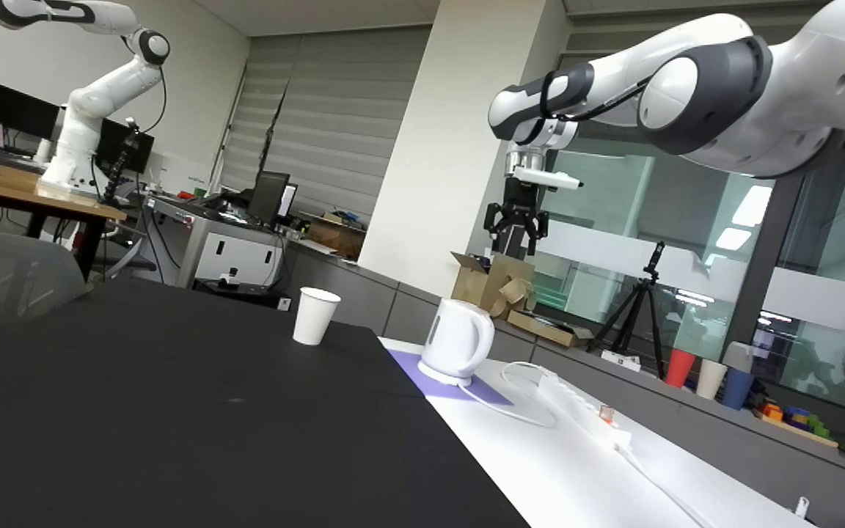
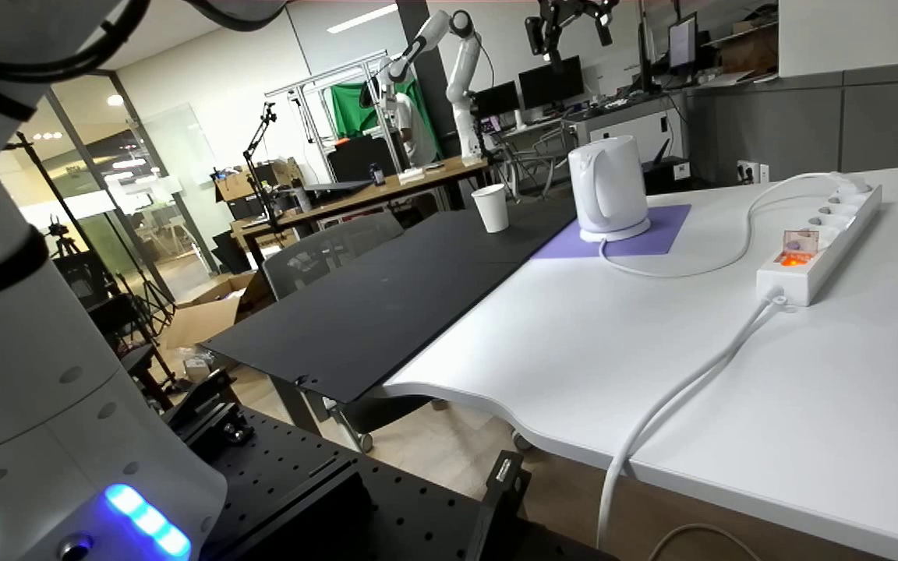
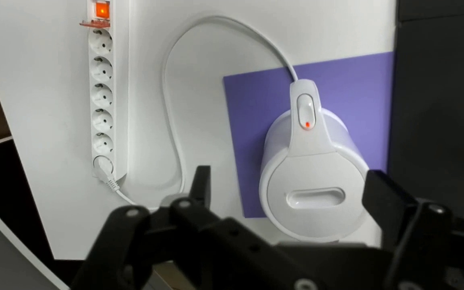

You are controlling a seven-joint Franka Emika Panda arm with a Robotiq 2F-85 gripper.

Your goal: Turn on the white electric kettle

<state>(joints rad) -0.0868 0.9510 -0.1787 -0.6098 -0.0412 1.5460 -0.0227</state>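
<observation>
The white electric kettle stands upright on a purple sheet. It also shows in an exterior view and from above in the wrist view. Its handle top carries an oval rocker switch with a small red spot at the end nearer the lid. Whether that spot is lit or painted I cannot tell. My gripper is open, empty and pointing down, well above the kettle. It also shows at the top of an exterior view. In the wrist view its fingers appear either side of the kettle's lid, without touching it.
A white power strip with an orange-lit switch lies on the white table. The kettle's cord loops to it and is plugged in. A white paper cup stands on the black surface beside the purple sheet.
</observation>
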